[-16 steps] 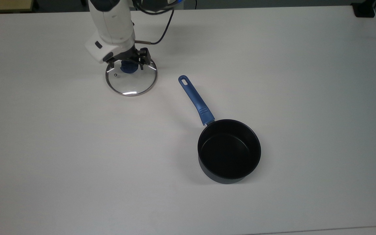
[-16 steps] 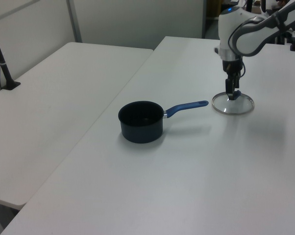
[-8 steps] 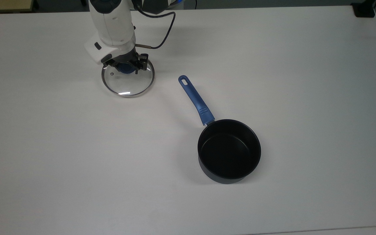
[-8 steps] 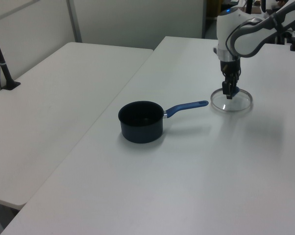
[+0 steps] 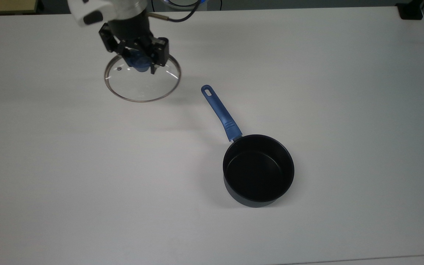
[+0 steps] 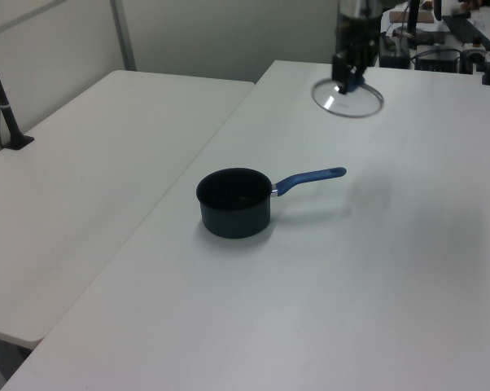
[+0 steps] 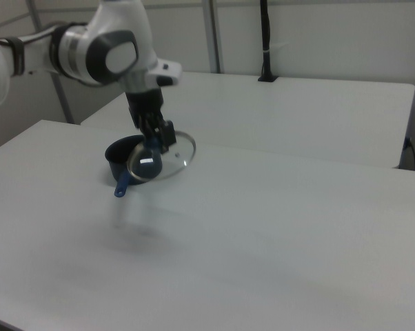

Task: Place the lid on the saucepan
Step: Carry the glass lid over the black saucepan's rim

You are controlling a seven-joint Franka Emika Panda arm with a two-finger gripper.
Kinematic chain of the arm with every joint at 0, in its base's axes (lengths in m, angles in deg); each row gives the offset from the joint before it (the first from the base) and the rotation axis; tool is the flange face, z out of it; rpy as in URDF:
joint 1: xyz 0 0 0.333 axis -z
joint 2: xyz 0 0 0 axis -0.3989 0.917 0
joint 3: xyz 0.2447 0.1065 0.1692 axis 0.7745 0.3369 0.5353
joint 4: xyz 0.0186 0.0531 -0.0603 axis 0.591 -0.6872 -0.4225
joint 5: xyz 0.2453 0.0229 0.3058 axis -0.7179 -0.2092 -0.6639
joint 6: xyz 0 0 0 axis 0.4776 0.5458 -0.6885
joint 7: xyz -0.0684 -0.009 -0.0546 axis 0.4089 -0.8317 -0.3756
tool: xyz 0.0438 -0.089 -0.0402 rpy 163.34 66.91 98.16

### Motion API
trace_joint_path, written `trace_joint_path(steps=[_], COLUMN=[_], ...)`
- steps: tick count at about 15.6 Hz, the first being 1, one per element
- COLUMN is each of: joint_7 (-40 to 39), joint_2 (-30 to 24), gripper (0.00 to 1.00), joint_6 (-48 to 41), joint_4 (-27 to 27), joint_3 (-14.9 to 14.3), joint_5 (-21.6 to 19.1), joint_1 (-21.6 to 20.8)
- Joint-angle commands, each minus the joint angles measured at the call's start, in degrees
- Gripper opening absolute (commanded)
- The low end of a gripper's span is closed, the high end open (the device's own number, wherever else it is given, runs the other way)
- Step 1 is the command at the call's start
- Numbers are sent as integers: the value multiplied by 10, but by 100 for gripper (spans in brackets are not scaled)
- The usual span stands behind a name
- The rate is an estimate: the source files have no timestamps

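The gripper [image 5: 138, 60], clamped on the round clear glass lid [image 5: 142, 82], hangs well apart from the black blue-handled saucepan [image 5: 258, 169], toward the top view's upper left.

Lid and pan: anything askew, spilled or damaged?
Nothing stands out. The gripper holds the lid by its blue knob, lifted off the table; in the right view it hangs slightly tilted, which looks normal for a knob grip. The saucepan sits upright and empty, handle toward the top view's upper left. No spill or damage visible.
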Motion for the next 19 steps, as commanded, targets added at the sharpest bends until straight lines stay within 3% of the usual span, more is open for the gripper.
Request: trace_joint_path(steps=[1, 9, 15, 19], joint_7=[170, 387, 457, 474], joint_2=[89, 233, 288, 312], gripper=[46, 46, 46, 46], joint_6=[0, 129, 206, 220], joint_4=[125, 265, 275, 274], joint_3=[2, -13, -43, -43], joint_5=[-8, 1, 1, 1], joint_1=[-41, -144, -208, -218])
